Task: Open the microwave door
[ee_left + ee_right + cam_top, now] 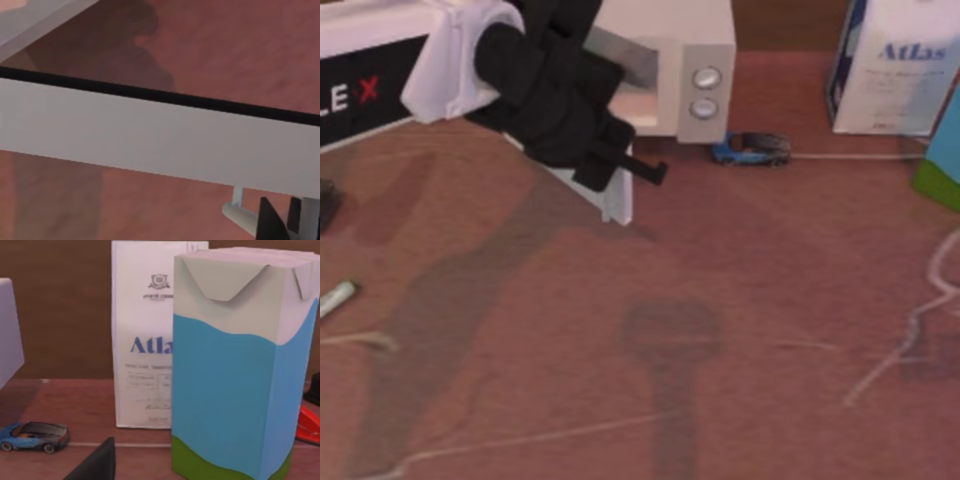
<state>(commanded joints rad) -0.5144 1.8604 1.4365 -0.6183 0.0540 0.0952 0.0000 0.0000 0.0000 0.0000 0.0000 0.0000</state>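
The white microwave (700, 35) stands at the back of the table, two silver knobs (705, 93) on its right front panel. The microwave door (618, 205) is swung out toward the front left, leaving the cavity (635, 80) exposed. My left gripper (642, 168) is at the door's free edge, shut on the grey bar handle (240, 215). In the left wrist view the door's edge (160, 135) fills the picture as a wide white band, with black fingers (272, 225) around the handle. My right gripper (100, 462) is out of the top view, far right of the microwave.
A blue toy car (752, 149) lies just right of the microwave. A white "Atlas" carton (895, 65) and a blue-and-green carton (942, 155) stand at the back right. My white and black left arm is at the back left. A pale pen-like object (335, 298) lies at the left edge.
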